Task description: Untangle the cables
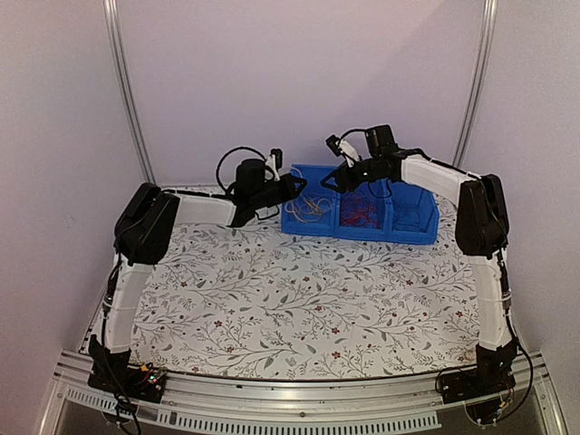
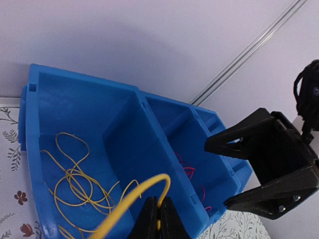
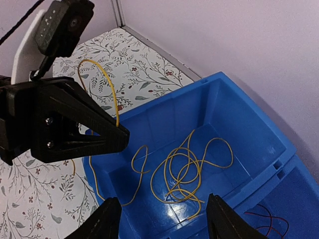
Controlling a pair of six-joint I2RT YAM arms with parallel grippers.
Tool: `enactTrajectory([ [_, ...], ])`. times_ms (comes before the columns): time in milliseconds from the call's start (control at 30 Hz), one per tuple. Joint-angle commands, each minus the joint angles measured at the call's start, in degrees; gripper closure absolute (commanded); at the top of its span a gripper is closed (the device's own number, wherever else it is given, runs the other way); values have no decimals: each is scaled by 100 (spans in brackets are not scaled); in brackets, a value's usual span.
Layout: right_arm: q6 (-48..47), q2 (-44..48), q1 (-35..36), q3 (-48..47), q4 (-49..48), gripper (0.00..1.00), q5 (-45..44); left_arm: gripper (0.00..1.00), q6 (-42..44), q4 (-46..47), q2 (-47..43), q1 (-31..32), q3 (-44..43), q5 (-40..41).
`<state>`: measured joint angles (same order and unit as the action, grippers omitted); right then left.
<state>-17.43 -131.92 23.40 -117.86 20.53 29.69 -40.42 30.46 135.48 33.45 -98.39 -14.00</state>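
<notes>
The cables lie sorted in a blue bin (image 1: 362,234) at the back. Loose yellow cables (image 3: 189,169) coil in its left compartment (image 2: 75,184), and red cables (image 2: 189,172) lie in the middle one (image 1: 361,213). My left gripper (image 2: 159,206) is shut on one yellow cable (image 2: 144,186), which arcs up from its tips at the bin's left end (image 1: 294,186). In the right wrist view that cable (image 3: 102,74) loops above the left gripper (image 3: 124,135). My right gripper (image 3: 164,221) hangs open over the yellow compartment with nothing between its fingers.
The bin's right compartment (image 1: 412,216) holds blue wires. The flower-patterned tablecloth (image 1: 299,299) spreads in front of the bin. A wall and metal frame posts (image 1: 127,91) stand close behind. The two grippers are near each other above the bin.
</notes>
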Motion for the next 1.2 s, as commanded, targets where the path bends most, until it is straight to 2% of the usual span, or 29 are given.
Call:
enactTrajectory([
  [0,-32,779,-176,381,47,34,352,100,299,-588,157,-32,-491,-468],
  [133,-32,1410,-297,892,146,33,535,100,395,-773,389,-5,-946,-879],
  [333,-129,2829,-532,2441,24,32,658,100,574,-1411,980,135,-2084,-1278],
  [400,-176,3304,-591,2933,-103,32,602,100,407,-1555,1252,148,-2473,-1246],
  [500,-293,3922,-642,3491,-146,32,462,99,160,-2071,1626,136,-3102,-793],
  [567,-399,4229,-657,3715,-118,32,351,91,-21,-2326,1751,127,-3390,-523],
  [633,-469,4529,-665,3902,-74,32,275,74,-240,-2777,1735,119,-3556,-194],
  [700,-553,4744,-672,4067,-62,32,211,62,-535,-3486,1534,122,-3510,78],
  [767,-596,4952,-672,4227,-101,32,172,57,-671,-3635,1206,120,-3173,-18],
  [867,-610,5182,-687,4465,-251,31,151,54,-586,-3818,730,122,-2722,-27],
  [1000,-612,5256,-737,4618,-324,31,159,54,-369,-4384,382,102,-2607,6],
  [1167,-600,5378,-874,4689,-356,30,143,54,-98,-3675,-311,134,-1843,-455],
])
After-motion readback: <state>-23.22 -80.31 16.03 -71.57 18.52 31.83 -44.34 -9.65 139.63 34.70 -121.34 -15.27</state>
